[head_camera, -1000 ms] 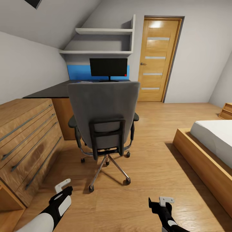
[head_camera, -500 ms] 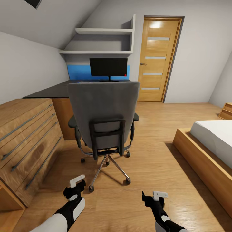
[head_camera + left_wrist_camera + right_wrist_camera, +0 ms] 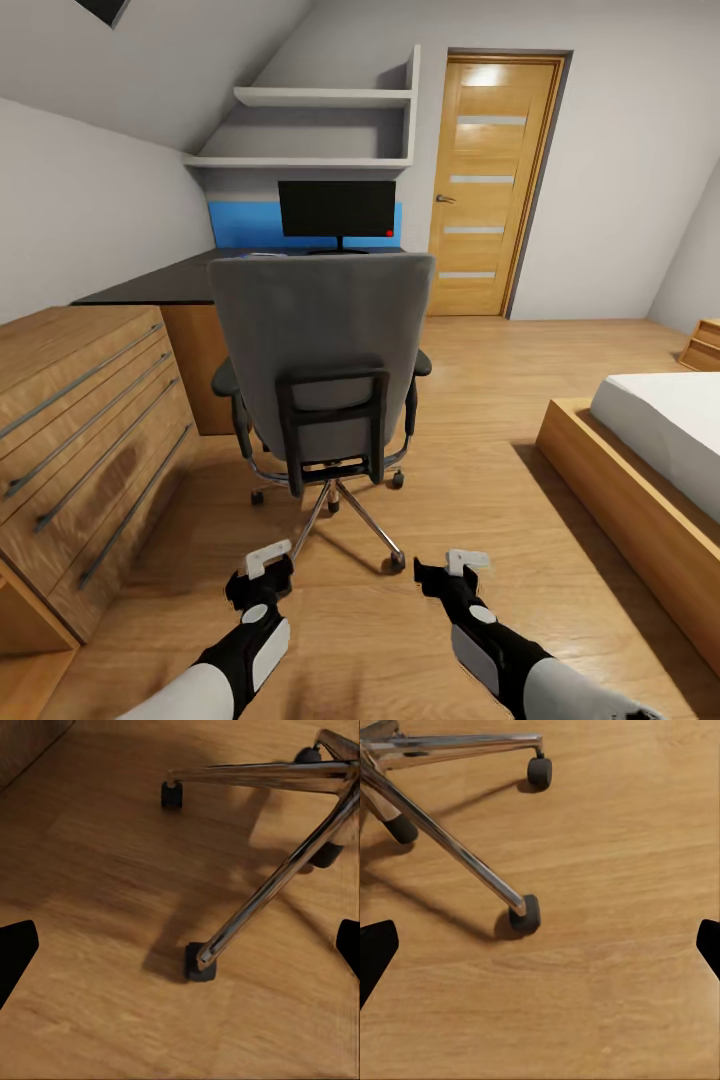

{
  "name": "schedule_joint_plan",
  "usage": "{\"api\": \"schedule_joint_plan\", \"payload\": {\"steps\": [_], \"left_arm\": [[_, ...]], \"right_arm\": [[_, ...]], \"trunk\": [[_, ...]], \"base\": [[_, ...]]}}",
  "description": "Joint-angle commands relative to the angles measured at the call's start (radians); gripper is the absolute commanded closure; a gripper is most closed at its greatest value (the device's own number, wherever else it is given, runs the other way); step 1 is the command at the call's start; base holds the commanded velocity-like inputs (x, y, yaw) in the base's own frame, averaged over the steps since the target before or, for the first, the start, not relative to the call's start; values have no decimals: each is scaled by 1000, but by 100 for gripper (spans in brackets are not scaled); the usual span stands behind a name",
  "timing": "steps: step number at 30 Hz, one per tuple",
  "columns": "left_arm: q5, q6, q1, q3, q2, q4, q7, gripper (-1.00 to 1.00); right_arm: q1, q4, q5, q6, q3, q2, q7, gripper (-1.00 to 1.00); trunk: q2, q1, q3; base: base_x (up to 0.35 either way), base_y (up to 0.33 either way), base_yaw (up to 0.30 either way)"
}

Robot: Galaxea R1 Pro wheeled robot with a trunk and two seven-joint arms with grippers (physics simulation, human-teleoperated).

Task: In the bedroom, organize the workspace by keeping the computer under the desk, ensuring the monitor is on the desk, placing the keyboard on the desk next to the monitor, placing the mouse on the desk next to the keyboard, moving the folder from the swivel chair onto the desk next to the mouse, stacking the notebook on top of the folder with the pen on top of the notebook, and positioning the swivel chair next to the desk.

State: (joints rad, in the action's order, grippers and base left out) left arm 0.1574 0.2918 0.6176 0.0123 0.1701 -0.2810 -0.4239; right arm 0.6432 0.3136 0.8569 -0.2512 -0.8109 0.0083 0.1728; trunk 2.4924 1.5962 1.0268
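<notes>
Your swivel chair (image 3: 325,370) stands straight ahead of both sets of jaws, its grey back turned to you, so whatever lies on the seat is hidden. Beyond it the monitor (image 3: 337,209) sits on the dark bench (image 3: 150,285). The wall shelves (image 3: 320,98) above the bench look bare from here, and the drawers (image 3: 85,430) off beyond your left arm are closed, so their contents cannot be told.

Your left gripper (image 3: 262,575) and right gripper (image 3: 452,572) hang low over the wooden floor (image 3: 480,480), just short of the chair's chrome base. Both wrist cameras show only the dark fingertips at the frame edges, far apart: both pairs of jaws are spread wide and hold nothing.

The wrist views give you what the head camera barely shows. Between the left jaws lies one chrome leg ending in a castor (image 3: 199,963); between the right jaws another castor (image 3: 526,914) rests on the floor. The head view alone gives you the door (image 3: 492,180) and the bed (image 3: 660,420).
</notes>
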Motion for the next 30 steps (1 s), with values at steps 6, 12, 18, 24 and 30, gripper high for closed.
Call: {"api": "schedule_joint_plan", "payload": {"steps": [6, 12, 18, 24, 30], "left_arm": [[9, -16, 1, 37, 4, -59, -1, -100], [10, -190, 1, 44, 4, -167, -1, -100], [10, -271, 1, 51, 4, -261, 3, -100], [12, -280, 1, 174, 4, -347, 24, -100], [11, -275, 1, 230, 4, -344, 81, -100]], "right_arm": [[87, 32, 8, 122, -8, 22, 13, -100], [168, 43, 7, 212, -8, 59, 13, -100], [191, 65, -14, 227, -14, 102, 14, -100], [193, 68, -54, 204, -11, 104, 14, -100], [193, 62, -56, 144, -13, 104, 14, -100]], "trunk": [[0, 0, 1], [0, 0, 1], [0, 0, 1], [0, 0, 1], [0, 0, 1]], "base": [[0, 0, 0], [0, 0, 0], [0, 0, 0], [0, 0, 0], [0, 0, 0]]}}
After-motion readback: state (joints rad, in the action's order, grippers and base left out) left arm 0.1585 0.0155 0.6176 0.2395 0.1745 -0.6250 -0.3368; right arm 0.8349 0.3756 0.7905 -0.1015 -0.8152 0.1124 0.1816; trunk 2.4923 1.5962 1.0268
